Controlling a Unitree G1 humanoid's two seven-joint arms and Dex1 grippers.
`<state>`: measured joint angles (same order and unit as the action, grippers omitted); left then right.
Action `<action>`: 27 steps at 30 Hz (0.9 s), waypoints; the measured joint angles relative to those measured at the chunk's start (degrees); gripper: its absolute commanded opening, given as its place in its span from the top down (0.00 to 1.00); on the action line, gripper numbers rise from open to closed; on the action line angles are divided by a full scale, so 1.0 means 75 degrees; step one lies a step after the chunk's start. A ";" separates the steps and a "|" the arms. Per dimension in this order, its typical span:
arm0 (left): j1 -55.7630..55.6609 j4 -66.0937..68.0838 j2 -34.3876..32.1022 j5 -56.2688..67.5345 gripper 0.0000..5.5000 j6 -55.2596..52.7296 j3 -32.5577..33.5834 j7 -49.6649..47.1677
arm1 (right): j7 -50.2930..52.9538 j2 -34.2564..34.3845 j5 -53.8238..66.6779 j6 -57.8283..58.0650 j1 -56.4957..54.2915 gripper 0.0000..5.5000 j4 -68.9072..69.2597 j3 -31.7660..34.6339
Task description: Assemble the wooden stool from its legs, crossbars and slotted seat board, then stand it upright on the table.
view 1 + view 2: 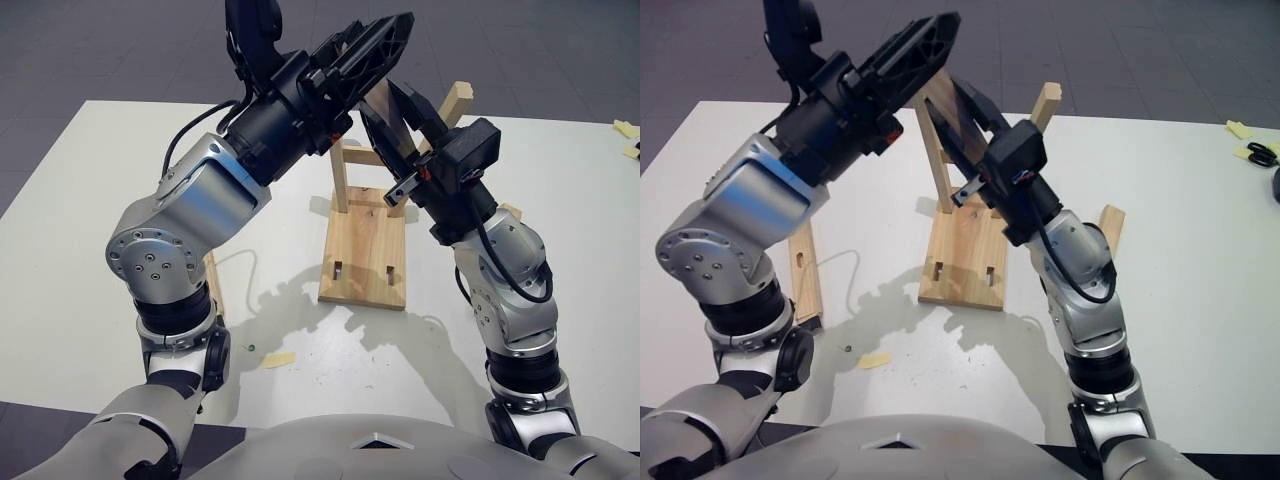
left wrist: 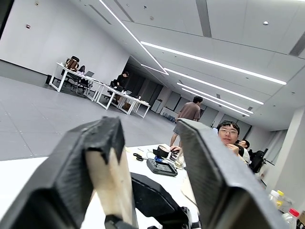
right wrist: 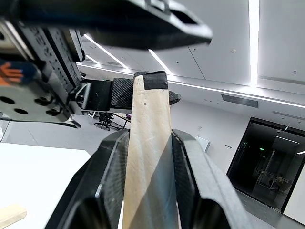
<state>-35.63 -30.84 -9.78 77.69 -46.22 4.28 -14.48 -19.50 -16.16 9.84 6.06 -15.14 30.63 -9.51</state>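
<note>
The slotted seat board (image 1: pixel 365 262) lies flat in the middle of the white table (image 1: pixel 110 200). From its far end rise two wooden legs (image 1: pixel 340 180), joined by a crossbar (image 1: pixel 366 156). Above them my right gripper (image 1: pixel 390 97) is shut on a wooden leg (image 3: pixel 147 162), tilted over the board. My left gripper (image 1: pixel 385 45) is held high beside it, open. The top of that leg (image 2: pixel 110 188) rests against one left finger (image 2: pixel 81 167); the other finger (image 2: pixel 212 176) stands clear of it.
A loose wooden piece (image 1: pixel 213 285) lies on the table by my left arm, and another (image 1: pixel 1110 226) beside my right forearm. A small yellow scrap (image 1: pixel 278 359) sits near the front edge. Scissors (image 1: pixel 1262 152) and tape bits (image 1: pixel 1237 128) lie at the far right.
</note>
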 measured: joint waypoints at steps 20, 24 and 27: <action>0.0530 0.0119 -0.0397 -0.0617 0.93 0.0146 -0.0185 0.0675 | 0.0015 0.0277 -0.0413 0.0099 0.0073 0.65 0.0035 -0.0120; 0.0449 0.0337 -0.1124 -0.2057 0.93 0.0219 -0.0140 0.0682 | 0.0182 0.0290 -0.0656 0.0098 0.0131 0.54 0.0035 -0.0119; 0.0355 0.0245 -0.1814 -0.3108 0.93 0.0301 -0.0034 0.0871 | 0.0293 0.0318 -0.0856 0.0096 0.0286 0.45 0.0036 -0.0115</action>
<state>-32.97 -29.00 -23.39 54.38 -43.96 4.02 -7.95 -17.30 -13.78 3.42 6.78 -12.99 30.90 -10.37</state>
